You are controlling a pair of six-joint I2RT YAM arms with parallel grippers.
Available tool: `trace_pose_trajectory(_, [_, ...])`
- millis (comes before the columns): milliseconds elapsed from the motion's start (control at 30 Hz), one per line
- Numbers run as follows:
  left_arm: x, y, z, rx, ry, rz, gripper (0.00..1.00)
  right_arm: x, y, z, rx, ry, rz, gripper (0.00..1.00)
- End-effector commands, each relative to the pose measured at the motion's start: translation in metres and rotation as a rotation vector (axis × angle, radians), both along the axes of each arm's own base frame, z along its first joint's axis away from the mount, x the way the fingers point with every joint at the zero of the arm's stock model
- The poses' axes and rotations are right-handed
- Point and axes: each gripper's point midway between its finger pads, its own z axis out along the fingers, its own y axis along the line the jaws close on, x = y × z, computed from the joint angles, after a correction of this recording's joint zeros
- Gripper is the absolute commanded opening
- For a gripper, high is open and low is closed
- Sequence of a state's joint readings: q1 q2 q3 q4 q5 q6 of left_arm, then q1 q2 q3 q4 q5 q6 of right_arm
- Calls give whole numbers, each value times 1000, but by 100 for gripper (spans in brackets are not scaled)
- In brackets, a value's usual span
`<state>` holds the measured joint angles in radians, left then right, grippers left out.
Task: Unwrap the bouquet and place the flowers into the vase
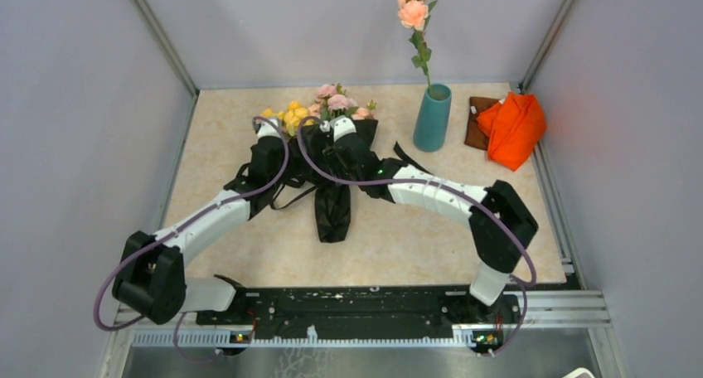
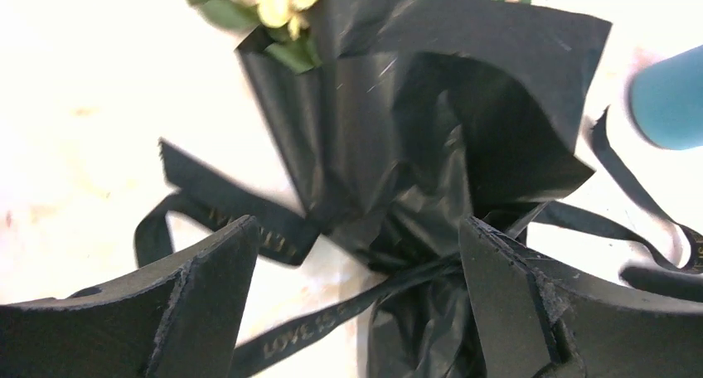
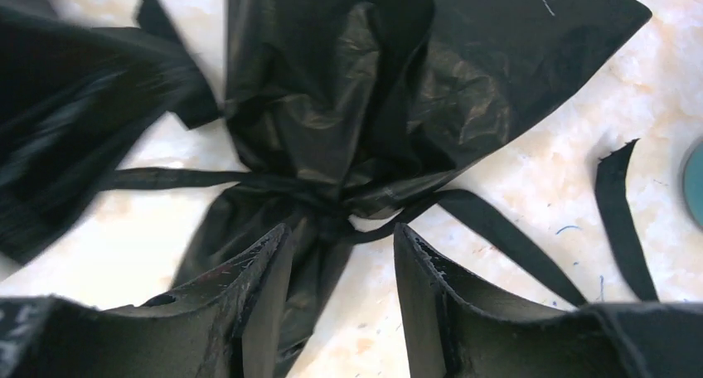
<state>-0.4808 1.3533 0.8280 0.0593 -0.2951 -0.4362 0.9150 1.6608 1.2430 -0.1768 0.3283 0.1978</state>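
The bouquet [image 1: 327,158] lies flat just left of the vase [image 1: 433,117], its flowers [image 1: 332,103] level with the vase's mouth and its wrapped tail pointing away toward my bases. I judge the unwrapping step is in hand: the black ribbon [image 3: 506,235] is not yet undone and cinches the wrapping sheet [image 2: 431,104] at a knot [image 3: 330,205]. My left gripper [image 2: 356,229] hangs over that waist, jaws spread wide, holding nothing. My right gripper [image 3: 341,233] sits just short of the knot, jaws apart, gripping nothing. Next I should pinch the loose ribbon tail on the vase side and draw it from the knot while my other gripper pins the wrap.
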Motion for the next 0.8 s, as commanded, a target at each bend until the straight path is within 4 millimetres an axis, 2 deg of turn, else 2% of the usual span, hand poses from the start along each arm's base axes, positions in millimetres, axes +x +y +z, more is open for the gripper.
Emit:
trace_pose_trajectory(0, [-32,30,-15,-36,31,129,95,30,12,4,-24,-27,29,47])
trace_pose_trajectory(100, [-49,37,-16,-89,17,144,94,37,25,-7,-38,-21,65,43])
trace_pose_trajectory(267, [-61,50,-11,-91,-26,171,93,36,39,-34,-35,31,109,26])
trace_pose_trajectory(500, [-64,45,-14,-95,4,148,94,28,37,-82,-63,104,116,25])
trace_pose_trajectory(633, [-65,42,-19,-108,16,135,94,28,33,-99,-92,120,103,25])
trace_pose_trajectory(767, [-67,42,-27,-98,34,131,94,31,33,-108,-112,127,96,24])
